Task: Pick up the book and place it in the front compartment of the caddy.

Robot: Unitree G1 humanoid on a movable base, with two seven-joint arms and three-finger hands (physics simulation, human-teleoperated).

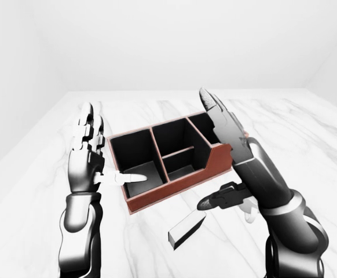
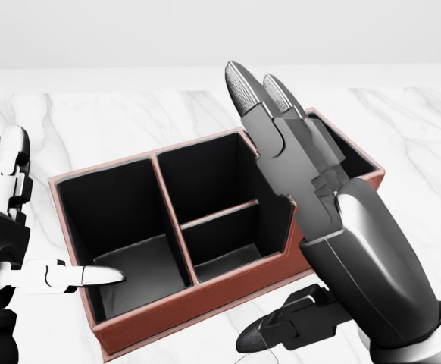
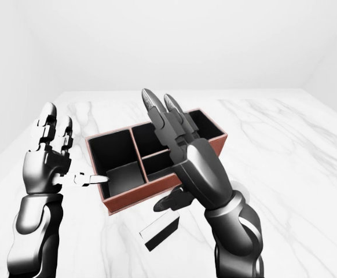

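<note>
While book [image 1: 187, 228] lies flat on marble table [image 1: 319, 150] just below caddy [image 1: 174, 155], untouched, R hand [image 1: 229, 159] hovers over caddy w/ fingers together; L hand [image 1: 90, 162] open at caddy's left, thumb over rim.

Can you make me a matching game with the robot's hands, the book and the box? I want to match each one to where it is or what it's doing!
Things:
1. book
2. caddy
3. left hand
4. right hand

Places or states:
A. open, raised on the left-eye view's left
B. lying flat on the marble below the box
C. reddish-brown outside, dark compartments
D. open, raised on the right

Pairs: 1-B, 2-C, 3-A, 4-D
</note>
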